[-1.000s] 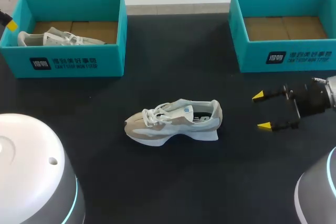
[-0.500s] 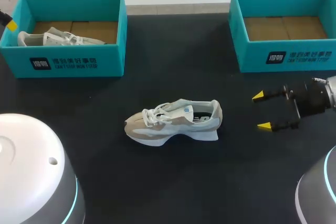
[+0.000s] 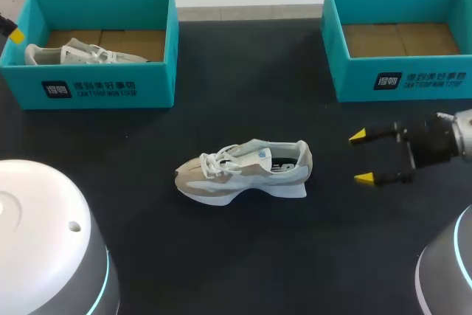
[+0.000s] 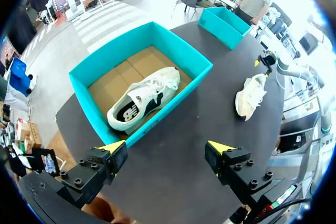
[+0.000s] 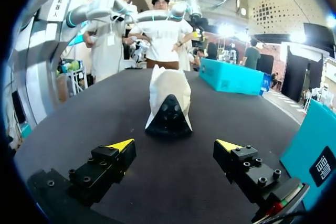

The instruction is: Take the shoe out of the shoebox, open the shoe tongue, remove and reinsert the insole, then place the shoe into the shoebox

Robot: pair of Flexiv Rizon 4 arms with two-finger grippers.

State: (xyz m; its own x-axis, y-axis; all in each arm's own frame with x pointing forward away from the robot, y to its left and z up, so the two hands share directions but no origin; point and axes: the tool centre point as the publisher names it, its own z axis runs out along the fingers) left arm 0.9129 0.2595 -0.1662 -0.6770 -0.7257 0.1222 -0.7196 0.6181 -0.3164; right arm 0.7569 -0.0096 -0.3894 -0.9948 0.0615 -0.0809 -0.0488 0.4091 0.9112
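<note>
Beige-white laced sneaker [image 3: 243, 171] centre frame on black surface [image 3: 221, 256], out of box, heel facing our right gripper [image 3: 361, 156]: spread wide, empty; we judge it lined up for heel. Our left gripper [image 4: 167, 148] also wide, empty, by teal cardboard shoebox [image 3: 96, 88] upper left.

Head view overhead, left wrist high, right wrist low, shoe [image 3: 243, 171] shared

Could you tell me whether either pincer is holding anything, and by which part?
Nothing is held: the left pincer and right pincer are both open and empty.
</note>
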